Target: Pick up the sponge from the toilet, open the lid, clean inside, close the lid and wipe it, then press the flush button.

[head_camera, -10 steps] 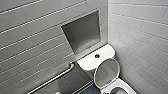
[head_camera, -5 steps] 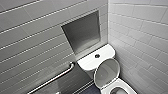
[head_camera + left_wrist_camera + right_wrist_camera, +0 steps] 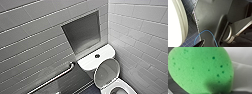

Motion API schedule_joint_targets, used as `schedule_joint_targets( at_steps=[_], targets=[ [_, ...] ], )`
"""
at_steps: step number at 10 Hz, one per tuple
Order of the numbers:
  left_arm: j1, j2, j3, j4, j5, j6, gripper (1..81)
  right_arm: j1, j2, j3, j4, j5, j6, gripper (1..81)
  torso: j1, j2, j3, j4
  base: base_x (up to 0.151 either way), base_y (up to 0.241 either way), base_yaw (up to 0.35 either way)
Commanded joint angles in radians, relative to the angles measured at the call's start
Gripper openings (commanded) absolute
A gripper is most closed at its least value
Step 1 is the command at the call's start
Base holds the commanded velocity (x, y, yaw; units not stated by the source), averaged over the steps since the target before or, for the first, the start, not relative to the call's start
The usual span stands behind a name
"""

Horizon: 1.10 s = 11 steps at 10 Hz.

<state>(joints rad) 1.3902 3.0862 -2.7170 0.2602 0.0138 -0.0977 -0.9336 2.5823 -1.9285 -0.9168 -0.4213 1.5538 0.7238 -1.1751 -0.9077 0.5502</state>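
The bright green sponge (image 3: 200, 69) looms very close in the right wrist view, with my right gripper shut on it and white ceramic (image 3: 243, 78) just behind it. In the head view the white toilet (image 3: 87, 62) stands in the corner. Its oval lid (image 3: 107, 72) is raised against the tank and the bowl rim (image 3: 125, 88) lies below it. The dark round flush button (image 3: 97, 56) sits in the middle of the tank top. A dark fingertip (image 3: 202, 43) of my open left gripper shows beside the toilet's white curved side (image 3: 175, 25), holding nothing.
A metal grab bar (image 3: 53, 78) runs along the tiled left wall. A grey recessed niche (image 3: 82, 32) sits above the tank. The right tiled wall (image 3: 140, 37) stands close to the toilet. Dark blue floor tiles (image 3: 191, 36) and a blue cable (image 3: 210, 32) lie beside the bowl.
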Motion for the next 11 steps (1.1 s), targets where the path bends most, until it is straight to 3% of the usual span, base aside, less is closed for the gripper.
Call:
schedule_joint_targets(
  at_steps=[1,4,6,9,11],
  targets=[
    [-0.003,-0.016,-0.006,0.004,0.072,0.007,81.1,0.051,-0.176,0.183,-0.007,-0.099,0.019,1.0,0.000,0.000,0.000,0.000,0.000,0.000,0.000],
    [-0.001,-0.016,-0.006,0.004,0.072,0.007,81.1,0.042,-0.264,0.303,-0.004,-0.108,0.022,1.0,0.000,0.000,0.000,0.000,0.000,0.000,0.000],
    [-0.001,-0.021,-0.006,0.004,0.072,0.007,81.1,-0.018,-0.265,0.262,-0.004,-0.082,0.026,1.0,0.000,0.000,0.000,0.000,0.000,0.000,0.000],
    [-0.001,-0.023,-0.006,0.004,0.072,0.007,81.1,-0.100,-0.264,0.156,-0.004,0.018,0.026,1.0,0.000,0.000,0.000,0.000,0.000,0.000,0.000],
    [-0.001,-0.021,-0.006,0.004,0.072,0.007,81.1,-0.124,-0.307,0.160,-0.002,0.064,0.026,1.0,0.000,0.000,0.000,0.000,0.000,0.000,0.000]
  ],
)
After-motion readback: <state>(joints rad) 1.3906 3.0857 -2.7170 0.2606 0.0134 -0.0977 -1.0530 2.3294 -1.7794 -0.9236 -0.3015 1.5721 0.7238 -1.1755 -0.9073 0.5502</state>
